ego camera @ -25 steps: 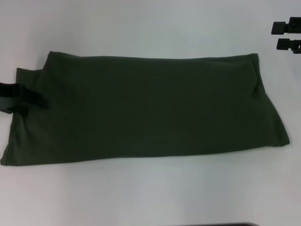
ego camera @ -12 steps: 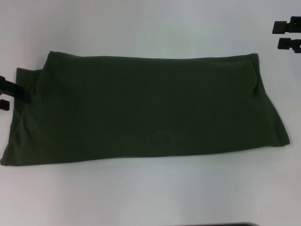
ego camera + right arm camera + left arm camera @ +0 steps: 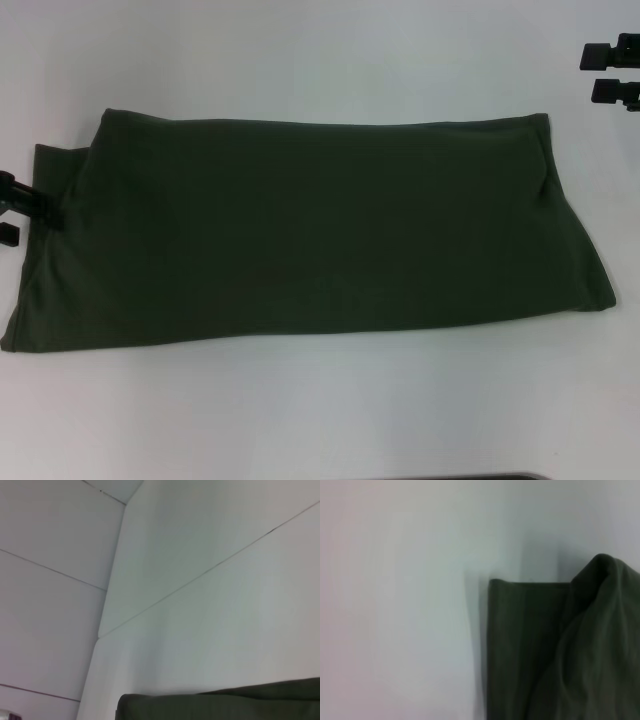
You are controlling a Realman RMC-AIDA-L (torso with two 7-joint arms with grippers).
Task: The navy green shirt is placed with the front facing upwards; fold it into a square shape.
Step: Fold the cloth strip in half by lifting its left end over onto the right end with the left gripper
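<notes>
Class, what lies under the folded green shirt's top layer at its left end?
A lower fabric layer of the shirt pokes out over the white table. Anything deeper is covered.

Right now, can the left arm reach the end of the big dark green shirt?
Probably yes. The left gripper sits right at the dark olive-green cotton shirt's left end on the white table, with nothing between them.

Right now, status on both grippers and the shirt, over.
Left gripper open at the shirt's left edge, holding nothing. Right gripper open, parked far right, off the cloth. Dark olive green shirt folded into a long band, not yet square. Nothing in the way.
</notes>
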